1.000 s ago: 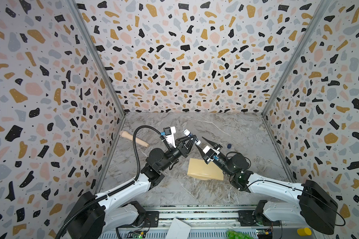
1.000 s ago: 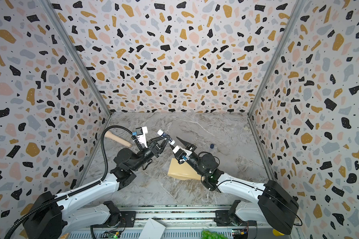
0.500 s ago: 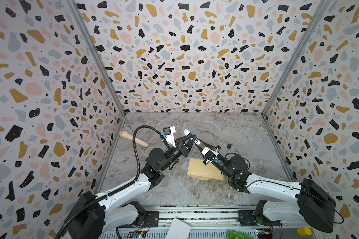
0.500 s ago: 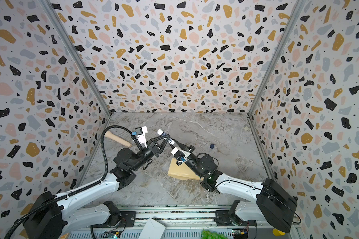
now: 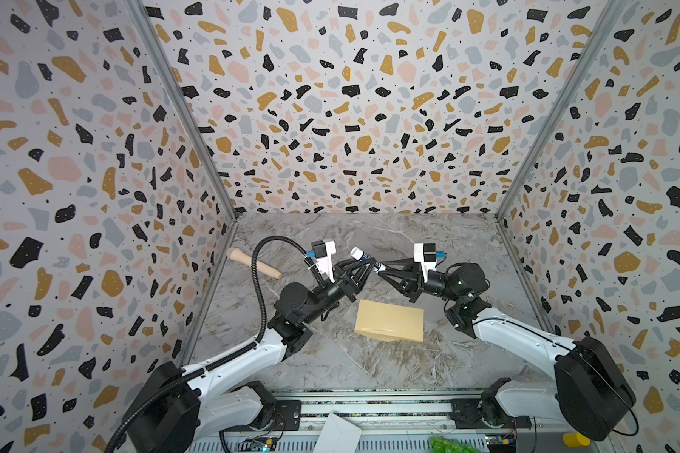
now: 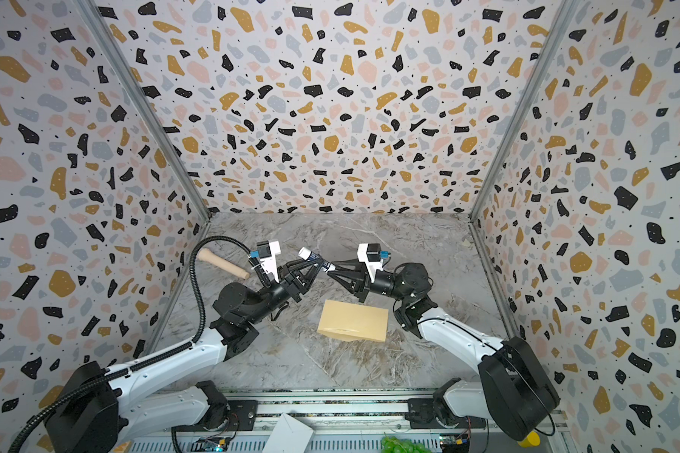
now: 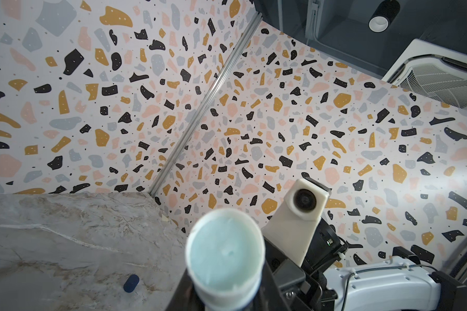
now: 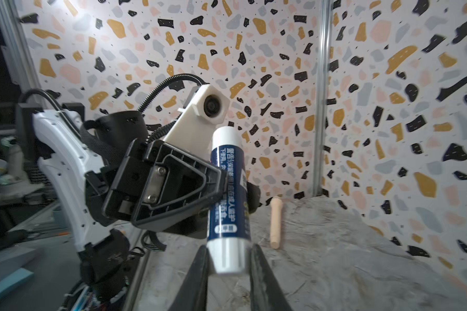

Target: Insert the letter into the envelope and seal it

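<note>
Ideally, with the left end effector [image 5: 365,262] clamping the glue stick [image 8: 228,172] mid-barrel and the right end effector [image 8: 228,259] pinching its base, the twist should be slow and coaxial, the envelope [image 5: 389,319] lying on the table [image 5: 330,364] at six o'clock.

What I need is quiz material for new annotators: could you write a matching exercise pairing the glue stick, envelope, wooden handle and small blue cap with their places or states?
Things:
1. glue stick
2. envelope
3. wooden handle
4. blue cap

States:
A. lying beside the side wall
B. raised, gripped by the left end effector and right end effector
C. flat on the table, mid-scene
D. tiny, shown only by the left wrist view

Pairs: 1-B, 2-C, 3-A, 4-D
</note>
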Controlling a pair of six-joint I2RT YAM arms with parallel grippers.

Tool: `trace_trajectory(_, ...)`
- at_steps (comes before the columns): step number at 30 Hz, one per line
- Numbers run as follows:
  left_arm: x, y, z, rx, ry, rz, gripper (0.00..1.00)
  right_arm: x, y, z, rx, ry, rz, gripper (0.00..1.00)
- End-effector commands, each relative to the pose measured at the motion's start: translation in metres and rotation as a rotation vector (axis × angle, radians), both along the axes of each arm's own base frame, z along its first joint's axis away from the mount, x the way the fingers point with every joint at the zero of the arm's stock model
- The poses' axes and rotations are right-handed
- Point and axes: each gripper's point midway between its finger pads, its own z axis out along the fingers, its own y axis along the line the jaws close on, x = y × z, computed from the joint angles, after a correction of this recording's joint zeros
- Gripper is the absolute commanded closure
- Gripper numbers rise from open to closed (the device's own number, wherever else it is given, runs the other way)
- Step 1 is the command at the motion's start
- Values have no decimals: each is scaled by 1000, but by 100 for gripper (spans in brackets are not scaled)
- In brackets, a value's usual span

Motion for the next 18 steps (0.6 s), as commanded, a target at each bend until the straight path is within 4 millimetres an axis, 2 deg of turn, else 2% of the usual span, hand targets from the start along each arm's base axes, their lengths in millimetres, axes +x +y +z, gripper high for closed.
trace_trajectory(1, -15, 4, 22, -41, -127, -30, 100, -15, -4, 25, 36, 98, 168, 81)
trace_trajectory(4, -9, 4, 19, -39, -90, -11, 100, -6, -5, 22, 46, 84, 93, 74)
trace_trajectory(7, 2, 5, 13, -36, -21, 23, 100, 6, -14, 21, 61, -27, -123, 56)
trace_trajectory(9, 6, 5, 10, -44, 12, 30, 100, 11, -17, 18, 28, -153, -322, 39)
trace_trajectory(11, 7, 4, 11, -54, 21, 24, 100, 13, -18, 14, -39, -297, -495, 31)
trace_trajectory(14, 8, 3, 11, -68, 35, 18, 100, 12, -17, 7, -146, -489, -667, 29)
trace_trajectory(18, 9, 2, 13, -77, 41, 11, 100, 10, -14, 4, -191, -594, -758, 32)
